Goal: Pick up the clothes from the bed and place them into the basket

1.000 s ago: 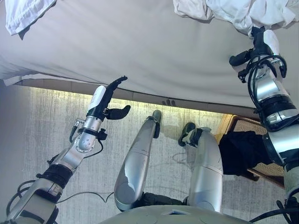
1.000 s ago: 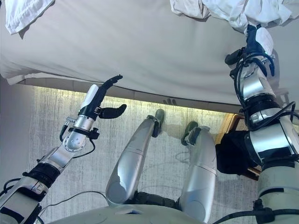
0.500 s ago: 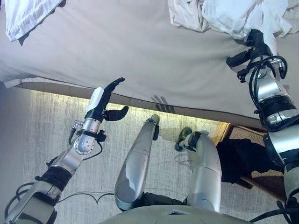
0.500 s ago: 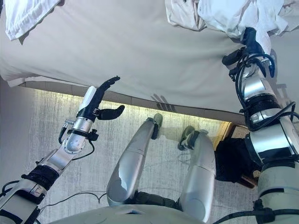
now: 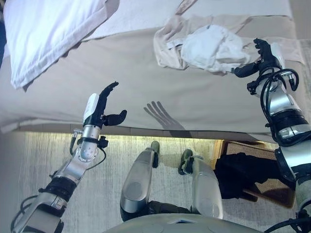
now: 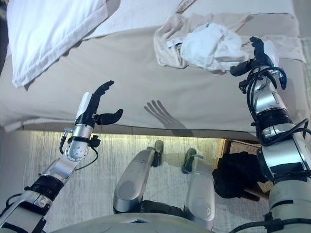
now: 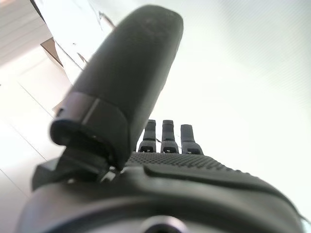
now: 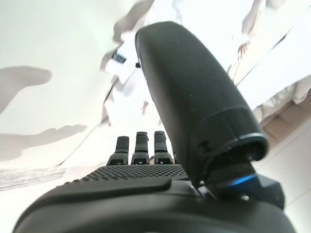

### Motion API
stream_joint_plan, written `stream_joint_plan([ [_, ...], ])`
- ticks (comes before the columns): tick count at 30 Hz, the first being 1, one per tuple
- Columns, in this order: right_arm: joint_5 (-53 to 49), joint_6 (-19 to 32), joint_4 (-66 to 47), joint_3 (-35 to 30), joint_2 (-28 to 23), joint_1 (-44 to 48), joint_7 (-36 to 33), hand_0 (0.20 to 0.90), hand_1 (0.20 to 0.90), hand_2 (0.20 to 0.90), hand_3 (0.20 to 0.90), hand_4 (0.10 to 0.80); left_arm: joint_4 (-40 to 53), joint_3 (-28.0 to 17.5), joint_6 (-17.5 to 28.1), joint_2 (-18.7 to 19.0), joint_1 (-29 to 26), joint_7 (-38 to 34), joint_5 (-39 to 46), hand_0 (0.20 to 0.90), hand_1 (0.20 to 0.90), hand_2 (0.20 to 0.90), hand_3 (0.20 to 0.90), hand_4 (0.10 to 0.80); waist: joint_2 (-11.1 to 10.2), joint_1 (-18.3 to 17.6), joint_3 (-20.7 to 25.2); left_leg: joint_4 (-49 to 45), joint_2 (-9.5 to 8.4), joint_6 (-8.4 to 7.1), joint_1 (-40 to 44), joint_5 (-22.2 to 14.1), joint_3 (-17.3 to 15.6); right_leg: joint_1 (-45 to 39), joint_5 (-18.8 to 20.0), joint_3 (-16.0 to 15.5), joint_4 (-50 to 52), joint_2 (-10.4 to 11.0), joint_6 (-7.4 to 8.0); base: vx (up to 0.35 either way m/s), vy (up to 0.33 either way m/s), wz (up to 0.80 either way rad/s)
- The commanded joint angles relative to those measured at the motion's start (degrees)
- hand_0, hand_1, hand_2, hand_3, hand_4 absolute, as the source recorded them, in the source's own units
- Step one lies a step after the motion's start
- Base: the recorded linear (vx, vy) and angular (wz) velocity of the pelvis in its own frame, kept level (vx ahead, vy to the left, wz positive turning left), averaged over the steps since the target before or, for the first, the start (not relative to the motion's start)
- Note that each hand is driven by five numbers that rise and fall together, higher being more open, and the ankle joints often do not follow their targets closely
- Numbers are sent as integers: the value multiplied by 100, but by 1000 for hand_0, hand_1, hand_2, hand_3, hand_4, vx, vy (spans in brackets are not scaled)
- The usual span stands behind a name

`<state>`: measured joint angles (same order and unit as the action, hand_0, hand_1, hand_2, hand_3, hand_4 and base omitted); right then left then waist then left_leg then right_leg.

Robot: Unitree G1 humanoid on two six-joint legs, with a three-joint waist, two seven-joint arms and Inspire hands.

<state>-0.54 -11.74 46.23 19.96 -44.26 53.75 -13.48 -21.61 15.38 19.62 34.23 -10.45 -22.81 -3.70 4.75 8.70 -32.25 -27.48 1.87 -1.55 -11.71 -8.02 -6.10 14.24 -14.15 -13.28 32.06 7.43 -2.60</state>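
Note:
A white garment (image 5: 210, 46) lies crumpled on a beige garment (image 5: 166, 46) at the far right of the bed (image 5: 146, 82). My right hand (image 5: 262, 54) hovers just to the right of the white garment, open, fingers straight and thumb pointing at the cloth; it holds nothing. Its own wrist view shows the same straight fingers (image 8: 137, 148) with pale cloth beyond them. My left hand (image 5: 99, 104) is raised over the bed's near edge, open and empty. The wicker basket (image 5: 279, 187) stands on the floor at lower right with a black garment (image 5: 238, 170) in it.
A white pillow (image 5: 48, 34) lies at the bed's far left. A pale blanket (image 5: 146, 14) covers the far part of the bed. A grey rug (image 5: 39, 160) covers the floor along the bed's near edge.
The camera has moved, so more of the bed and the whole clothes pile show. My right hand's fingers, earlier against the white cloth, now stand free beside it. The left hand stays raised and open.

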Motion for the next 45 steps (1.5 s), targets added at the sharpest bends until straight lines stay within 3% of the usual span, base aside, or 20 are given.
stream_joint_plan([
  [1, 353, 333, -365, -121, -477, -130, -196, 900, 900, 900, 900, 800, 295, -321, 266, -33, 166, -261, 224, 900, 900, 900, 900, 800, -430, -58, 997, -670, 54, -191, -582, 515, 353, -853, 335, -302, -987, -86, -78, 155, -48, -2],
  [3, 421, 295, -417, -105, -436, -124, -282, 900, 900, 900, 900, 800, 249, -309, 351, -65, 144, -222, 277, 900, 900, 900, 900, 800, -308, -8, 1026, -182, -97, -246, -673, 772, 202, -1019, 321, -347, -1088, -265, -49, 139, 6, -6],
  [5, 331, 328, -391, -64, -391, -35, -333, 900, 900, 900, 900, 800, 291, -324, 336, -52, 83, -198, 265, 900, 900, 900, 900, 800, -291, 33, 1023, 325, -60, -76, -497, 567, 63, -948, 236, -283, -898, -286, -18, 75, 75, -24],
  [6, 347, 324, -417, -127, -351, -88, -299, 900, 900, 900, 900, 800, 337, -281, 268, -5, 36, -192, 269, 900, 900, 900, 900, 800, -285, 54, 1043, 344, -245, -42, -460, 424, 159, -893, 159, -281, -770, -316, 17, 87, 77, -34],
  [8, 336, 333, -560, -157, -308, -255, -270, 900, 900, 900, 900, 800, 435, -302, 100, 40, 1, -194, 259, 900, 900, 900, 900, 800, -228, 49, 1134, 816, -268, 119, -190, 370, 241, -717, 174, -261, -415, -367, 121, 131, 46, -41],
  [10, 283, 335, -671, -217, -313, -398, -259, 900, 900, 900, 900, 800, 536, -317, 39, 86, -2, -148, 219, 900, 900, 900, 900, 800, -205, -8, 1132, 985, -219, 238, 71, 326, 285, -386, 420, -185, 171, -173, 368, 85, -24, -45],
  [11, 277, 385, -616, -217, -317, -341, -351, 900, 900, 900, 900, 800, 597, -256, 33, 194, -115, -185, 288, 900, 900, 900, 900, 800, -236, -29, 1063, 1054, -256, 227, 106, 349, 364, -169, 628, -35, -27, 96, 563, -33, -132, 0],
  [12, 265, 374, -577, -186, -321, -228, -401, 900, 900, 900, 900, 800, 618, -240, 43, 278, -209, -188, 373, 900, 900, 900, 900, 800, -259, -37, 1019, 1048, -267, 193, 84, 353, 370, -138, 732, 12, -388, 247, 645, -151, -241, 17],
  [13, 284, 434, -379, -46, -277, 125, -466, 900, 900, 900, 900, 800, 586, -169, 24, 413, -497, -274, 538, 900, 900, 900, 900, 800, -324, -101, 915, 1063, -306, 172, 31, 273, 337, -61, 1198, 206, -1216, 513, 829, -169, -210, 12],
  [14, 307, 470, -323, -8, -249, 201, -493, 900, 900, 900, 900, 800, 574, -161, 5, 442, -574, -306, 554, 900, 900, 900, 900, 800, -332, -118, 901, 1084, -293, 174, 16, 258, 314, -66, 1294, 250, -1397, 557, 865, -152, -246, 2],
  [16, 238, 481, -372, 176, -135, 344, -617, 900, 900, 900, 900, 800, 584, -169, -84, 489, -593, -466, 636, 900, 900, 900, 900, 800, -370, -117, 899, 915, -216, 200, -123, 185, 239, -148, 1339, 287, -1628, 452, 860, -79, -208, 3],
  [18, 250, 503, -706, 152, -233, 287, -558, 900, 900, 900, 900, 800, 662, -285, -176, 427, -459, -436, 579, 900, 900, 900, 900, 800, -394, -67, 965, 1125, -121, 112, -203, 367, 210, -255, 1308, 66, -1847, 366, 795, 0, -148, 5],
  [21, 468, 487, -665, 174, -312, 303, -432, 900, 900, 900, 900, 800, 639, -196, -150, 263, -418, -346, 427, 900, 900, 900, 900, 800, -404, 5, 999, 1178, -147, 34, -188, 417, 328, -460, 1247, -32, -1993, 302, 715, 90, -75, 7],
  [29, 690, 372, -668, 363, -545, 647, -408, 900, 900, 900, 900, 800, 698, -172, 112, 330, -157, -28, 456, 900, 900, 900, 900, 800, -244, 272, 740, 750, -161, -40, -448, 314, 590, -367, 808, -311, -1327, 356, 483, 54, -15, 15],
  [37, 868, 197, -544, 579, -559, 1085, -456, 900, 900, 900, 900, 800, 886, -207, 317, 424, -63, 36, 411, 900, 900, 900, 900, 800, -101, 494, 493, 602, -262, -32, -733, 387, 820, -71, 589, -469, -782, 412, 358, 28, -18, 24],
  [45, 829, -69, -401, 903, -502, 1615, -193, 900, 900, 900, 900, 800, 1040, -123, 286, 519, -7, -115, 52, 900, 900, 900, 900, 800, 88, 677, 245, -6, -403, 51, -1497, 311, 881, 853, 186, -586, 473, 569, 155, 24, -7, 20],
])
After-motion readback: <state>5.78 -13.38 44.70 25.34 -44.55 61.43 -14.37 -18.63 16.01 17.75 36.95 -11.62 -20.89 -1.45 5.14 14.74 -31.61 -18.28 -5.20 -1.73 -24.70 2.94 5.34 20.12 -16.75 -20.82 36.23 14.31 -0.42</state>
